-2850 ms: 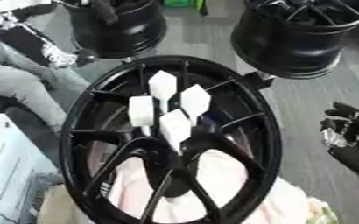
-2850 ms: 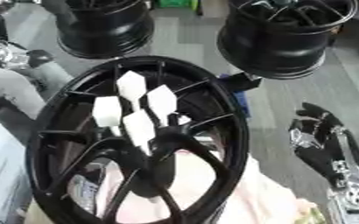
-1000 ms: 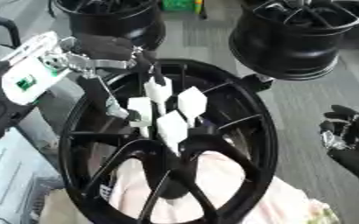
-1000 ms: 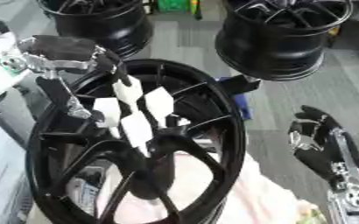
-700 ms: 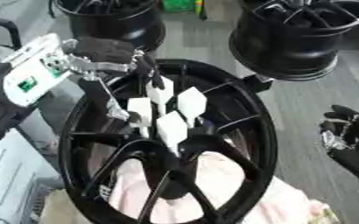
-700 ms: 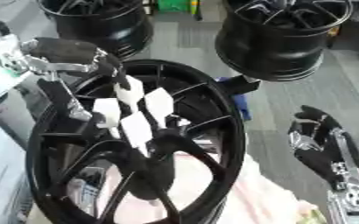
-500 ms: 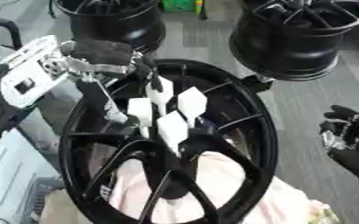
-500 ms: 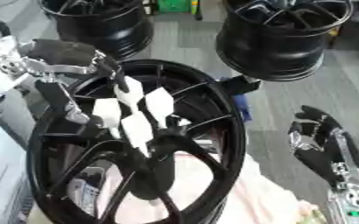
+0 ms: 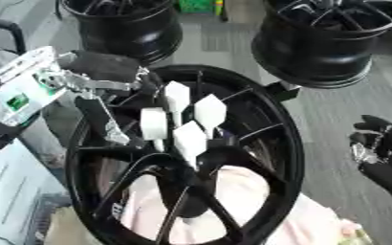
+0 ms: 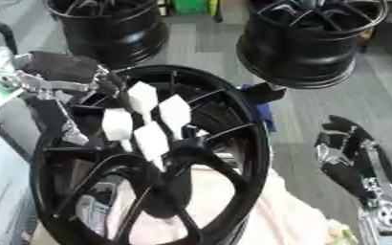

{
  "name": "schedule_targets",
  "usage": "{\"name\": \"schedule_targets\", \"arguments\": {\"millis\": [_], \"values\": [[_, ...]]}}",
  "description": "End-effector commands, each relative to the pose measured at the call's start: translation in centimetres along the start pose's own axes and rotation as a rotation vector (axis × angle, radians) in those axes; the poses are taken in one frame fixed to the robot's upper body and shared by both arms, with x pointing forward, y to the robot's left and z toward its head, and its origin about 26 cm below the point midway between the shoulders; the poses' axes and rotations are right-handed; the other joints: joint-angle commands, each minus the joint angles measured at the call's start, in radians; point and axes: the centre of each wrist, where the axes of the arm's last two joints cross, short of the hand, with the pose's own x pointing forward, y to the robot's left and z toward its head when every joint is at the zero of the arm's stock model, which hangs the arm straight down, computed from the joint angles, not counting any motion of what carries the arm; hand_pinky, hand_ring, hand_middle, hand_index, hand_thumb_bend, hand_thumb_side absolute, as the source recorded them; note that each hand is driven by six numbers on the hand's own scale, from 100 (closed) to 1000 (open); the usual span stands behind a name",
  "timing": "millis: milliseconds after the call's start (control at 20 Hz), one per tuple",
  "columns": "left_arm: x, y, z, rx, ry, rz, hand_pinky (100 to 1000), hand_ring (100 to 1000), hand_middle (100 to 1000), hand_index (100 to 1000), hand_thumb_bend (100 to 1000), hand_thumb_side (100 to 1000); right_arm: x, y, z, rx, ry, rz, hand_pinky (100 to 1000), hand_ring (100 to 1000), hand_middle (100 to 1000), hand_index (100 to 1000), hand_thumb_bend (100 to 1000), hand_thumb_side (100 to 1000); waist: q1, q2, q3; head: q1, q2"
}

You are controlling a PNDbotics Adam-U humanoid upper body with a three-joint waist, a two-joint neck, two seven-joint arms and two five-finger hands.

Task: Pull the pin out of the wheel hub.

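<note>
A large black wheel hub [image 9: 266, 143] lies in the middle with several white pins standing at its centre: one at the back [image 9: 177, 95], one to the right [image 9: 209, 110], one to the left [image 9: 153, 123] and one in front [image 9: 189, 139]. My left hand [image 9: 107, 79] reaches in from the left over the hub's rim. Its fingers [image 9: 109, 125] point rightward just left of the left pin, touching none of the pins. My right hand [image 10: 346, 148] rests open off the hub's right side, fingers relaxed.
Two more black wheels stand at the back, one on the left [image 9: 124, 24] and one on the right [image 9: 333, 38]. A pink cloth [image 9: 316, 225] lies under the hub. A blue piece [image 10: 266, 117] sits by the hub's right rim. A pale sheet [image 9: 15, 201] lies at lower left.
My left hand came in from the left and has sunk lower over the rim, its fingers now pointing rightward beside the left pin. Pins and right hand have not moved.
</note>
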Motion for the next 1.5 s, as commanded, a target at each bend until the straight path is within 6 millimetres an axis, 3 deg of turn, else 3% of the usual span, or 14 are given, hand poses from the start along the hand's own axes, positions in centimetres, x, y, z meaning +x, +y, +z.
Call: {"name": "schedule_targets", "arguments": {"millis": [50,900,1500], "values": [[-0.1,0.9,1.1,-0.353,-0.234,-0.256,695,547,591,772,421,431,0.5,-0.6,-0.4,0.002,-0.02,0.024,745,686,712,830,100,178,-0.002,-0.015,0.001,-0.001,0.005],[-0.5,0.6,0.7,-0.326,-0.25,-0.223,702,547,590,764,396,455,0.5,-0.6,-0.4,0.0,-0.02,0.021,745,686,711,830,100,178,-0.003,-0.013,-0.002,-0.001,0.005],[-0.6,0.1,-0.9,-0.326,-0.277,-0.207,691,525,578,757,349,430,0.4,-0.6,-0.3,0.001,-0.019,0.019,746,686,711,830,100,179,-0.001,-0.013,-0.008,0.001,0.005]]}}
